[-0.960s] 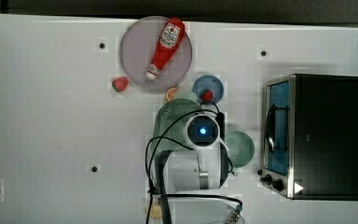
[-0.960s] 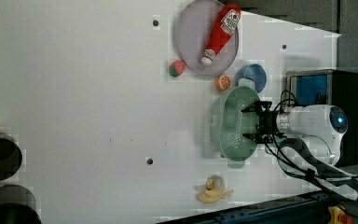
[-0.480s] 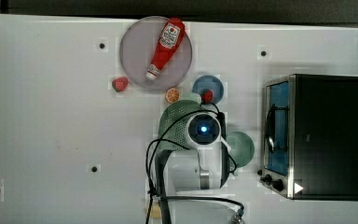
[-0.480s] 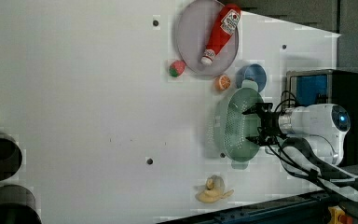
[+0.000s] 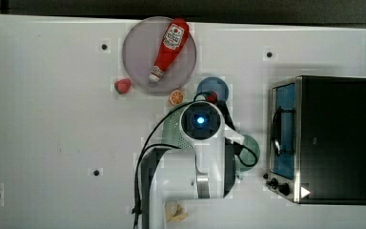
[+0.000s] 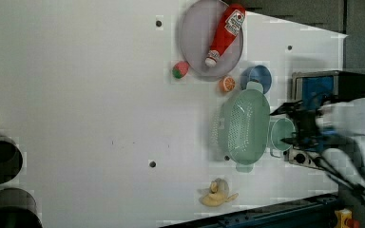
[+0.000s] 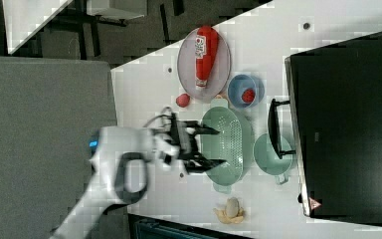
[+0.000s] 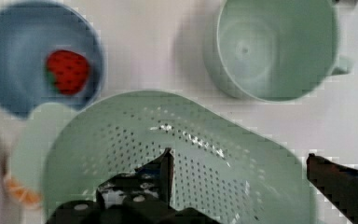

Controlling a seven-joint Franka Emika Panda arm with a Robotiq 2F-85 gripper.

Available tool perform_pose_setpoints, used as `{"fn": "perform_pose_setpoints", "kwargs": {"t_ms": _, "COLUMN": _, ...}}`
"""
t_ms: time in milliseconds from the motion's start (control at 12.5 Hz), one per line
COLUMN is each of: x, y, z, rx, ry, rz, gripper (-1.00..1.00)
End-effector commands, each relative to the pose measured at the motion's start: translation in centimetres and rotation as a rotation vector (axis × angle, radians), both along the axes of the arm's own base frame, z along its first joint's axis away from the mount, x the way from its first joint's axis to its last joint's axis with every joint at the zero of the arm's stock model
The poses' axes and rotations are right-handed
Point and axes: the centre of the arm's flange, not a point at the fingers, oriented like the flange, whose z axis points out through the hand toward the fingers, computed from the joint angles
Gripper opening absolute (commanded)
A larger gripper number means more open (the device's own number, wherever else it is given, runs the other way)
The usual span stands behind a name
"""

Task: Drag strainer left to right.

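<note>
The large pale mint-green oval plastic strainer [image 6: 244, 129] sits open side up on the white table [image 6: 90, 95], its perforated inside holding nothing. In the left view its long axis runs up and down the picture, with a small tab handle at each end, and the right view shows it the same way. Just beside it, toward the left view's right, stands a smooth round teal-green cup [image 6: 281, 134], also bare inside, with a dark toaster oven [image 7: 348, 124] beyond. Near the strainer's upper end in the left view is a small blue bowl [image 8: 23, 56]; the wrist view shows a red strawberry [image 8: 67, 71] in it. Farther up lies a grey round plate [image 6: 195, 42] carrying a red ketchup bottle [image 6: 225, 27], with an orange slice [image 6: 227, 83] just beside its rim. The top view hides most of the strainer under the white arm [image 5: 190, 176]. The right view shows the black gripper [image 7: 218, 146] spread open, its fingers over the strainer's near rim without clamping it.
</note>
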Motion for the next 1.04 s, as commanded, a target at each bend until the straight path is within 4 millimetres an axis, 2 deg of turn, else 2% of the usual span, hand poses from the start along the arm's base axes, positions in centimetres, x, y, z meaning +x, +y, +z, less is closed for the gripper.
{"fn": "perform_pose_setpoints", "kwargs": {"t_ms": 80, "x": 1.4, "y": 0.5, "z": 13.0, "rx": 0.101, "ry": -0.048, "rz": 0.171, "gripper": 1.00}}
{"fn": "perform_pose_setpoints", "kwargs": {"t_ms": 240, "x": 0.1, "y": 0.9, "z": 20.2, "rx": 0.200, "ry": -0.056, "rz": 0.260, "gripper": 1.00}}
{"fn": "perform_pose_setpoints", "kwargs": {"t_ms": 320, "x": -0.6, "y": 0.9, "z": 23.6, "rx": 0.189, "ry": -0.059, "rz": 0.303, "gripper": 1.00}}
{"fn": "perform_pose_setpoints", "kwargs": {"t_ms": 400, "x": -1.3, "y": 0.8, "z": 26.4, "rx": 0.160, "ry": -0.058, "rz": 0.315, "gripper": 1.00}}
{"fn": "perform_pose_setpoints", "kwargs": {"t_ms": 480, "x": -2.2, "y": 0.9, "z": 28.4, "rx": 0.149, "ry": -0.032, "rz": 0.317, "gripper": 1.00}}
{"fn": "perform_pose_setpoints", "kwargs": {"t_ms": 720, "x": -3.1, "y": 0.8, "z": 31.5, "rx": 0.162, "ry": -0.029, "rz": 0.317, "gripper": 1.00}}
{"fn": "perform_pose_setpoints", "kwargs": {"t_ms": 1040, "x": -3.1, "y": 0.1, "z": 32.0, "rx": 0.165, "ry": -0.038, "rz": 0.340, "gripper": 1.00}}
